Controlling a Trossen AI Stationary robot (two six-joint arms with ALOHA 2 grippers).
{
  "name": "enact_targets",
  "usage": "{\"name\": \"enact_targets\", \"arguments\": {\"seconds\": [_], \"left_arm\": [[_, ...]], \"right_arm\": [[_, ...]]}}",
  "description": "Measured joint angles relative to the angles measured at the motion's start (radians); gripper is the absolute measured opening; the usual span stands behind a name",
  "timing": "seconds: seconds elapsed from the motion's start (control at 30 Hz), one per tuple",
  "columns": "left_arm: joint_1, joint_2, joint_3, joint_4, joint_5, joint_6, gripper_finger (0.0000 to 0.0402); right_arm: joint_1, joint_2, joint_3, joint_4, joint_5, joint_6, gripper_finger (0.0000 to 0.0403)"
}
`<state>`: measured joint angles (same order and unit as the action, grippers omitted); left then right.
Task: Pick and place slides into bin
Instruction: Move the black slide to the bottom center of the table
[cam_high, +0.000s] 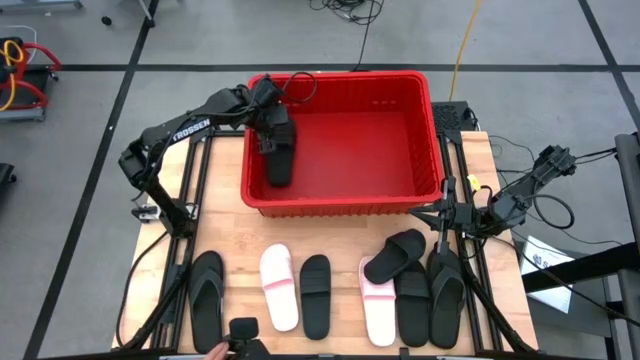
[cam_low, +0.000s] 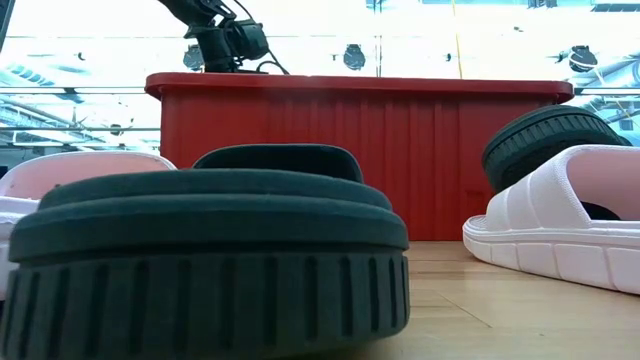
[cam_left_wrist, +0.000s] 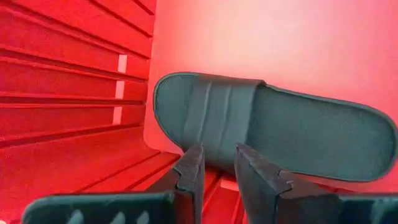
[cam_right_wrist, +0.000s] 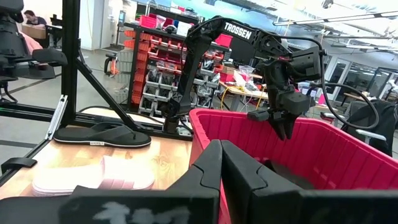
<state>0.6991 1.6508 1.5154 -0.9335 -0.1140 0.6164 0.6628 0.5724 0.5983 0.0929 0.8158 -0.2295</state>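
Observation:
A black band slide (cam_high: 280, 157) lies flat, sole down, on the floor of the red bin (cam_high: 400, 205), close to its left wall; it also shows in the left wrist view (cam_left_wrist: 273, 130). My left gripper (cam_high: 268, 125) hangs over it inside the bin, fingers (cam_left_wrist: 193, 165) pointing down and a little apart, with nothing between them. The right wrist view shows the left gripper (cam_right_wrist: 283, 124) clear above the slide. My right gripper (cam_high: 447, 208) is shut and empty by the bin's near right corner. More slides lie on the table in front of the bin.
In front of the bin lie a black flip-flop (cam_high: 207, 297), a pink slide (cam_high: 279, 287), a black slide (cam_high: 315, 296), a second pink slide (cam_high: 377, 303), a black slide (cam_high: 395, 255) lying tilted across others, and further black ones (cam_high: 445, 298). The bin's right half shows bare floor.

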Motion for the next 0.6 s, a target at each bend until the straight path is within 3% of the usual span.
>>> {"name": "enact_targets", "arguments": {"seconds": [0.13,0.33,0.5,0.6], "left_arm": [[-0.009,-0.015,0.0,0.0,-0.005,-0.012,0.0086],[-0.072,-0.118,0.0,-0.007,-0.044,-0.089,0.0086],[-0.156,-0.241,0.0,-0.017,-0.044,-0.204,0.0086],[-0.219,-0.308,0.0,-0.027,-0.045,-0.268,0.0086]], "right_arm": [[0.0,0.0,0.0,0.001,0.014,0.0,0.0],[0.0,-0.001,0.0,0.039,0.127,-0.031,0.0],[0.0,-0.002,0.006,0.181,0.127,-0.169,0.0],[0.0,-0.002,0.053,0.15,0.128,-0.187,0.0]]}}
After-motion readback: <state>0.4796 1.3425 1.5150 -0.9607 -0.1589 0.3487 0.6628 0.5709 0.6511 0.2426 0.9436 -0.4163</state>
